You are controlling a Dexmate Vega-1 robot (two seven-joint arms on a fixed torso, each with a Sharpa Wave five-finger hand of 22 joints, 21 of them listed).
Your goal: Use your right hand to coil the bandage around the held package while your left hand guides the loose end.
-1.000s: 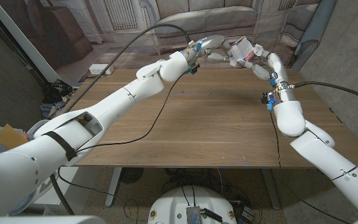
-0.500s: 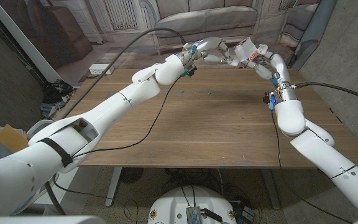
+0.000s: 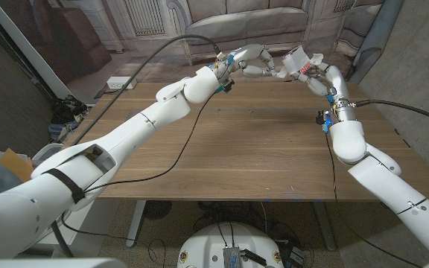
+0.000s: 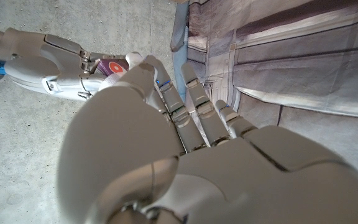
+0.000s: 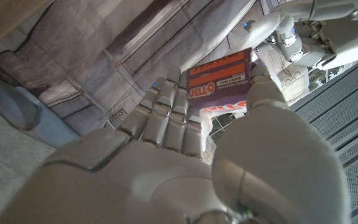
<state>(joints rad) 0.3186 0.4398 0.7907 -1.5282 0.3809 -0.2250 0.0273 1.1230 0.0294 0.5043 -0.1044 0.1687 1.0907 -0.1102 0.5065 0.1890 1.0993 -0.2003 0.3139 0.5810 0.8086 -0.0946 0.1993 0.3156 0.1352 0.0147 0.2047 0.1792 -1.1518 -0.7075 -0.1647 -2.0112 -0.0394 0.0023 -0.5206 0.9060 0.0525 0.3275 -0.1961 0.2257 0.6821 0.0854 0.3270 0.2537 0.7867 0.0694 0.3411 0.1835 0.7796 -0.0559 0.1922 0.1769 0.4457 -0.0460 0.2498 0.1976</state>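
Right hand [image 3: 317,73] grips the package [image 3: 298,59] — left hand [image 3: 252,61] beside it, grip unclear.

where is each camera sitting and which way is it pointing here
Head view: fixed on the robot's head, looking down over the wooden table; both arms reach in, the left robot hand meeting the right robot hand at the package above the far edge.
Left wrist view: on the left wrist, looking along the palm side of the left robot hand toward the right robot hand.
Right wrist view: on the right wrist, looking along the right robot hand, which holds the Jell-O package.
Shared: all three show the package between both hands.
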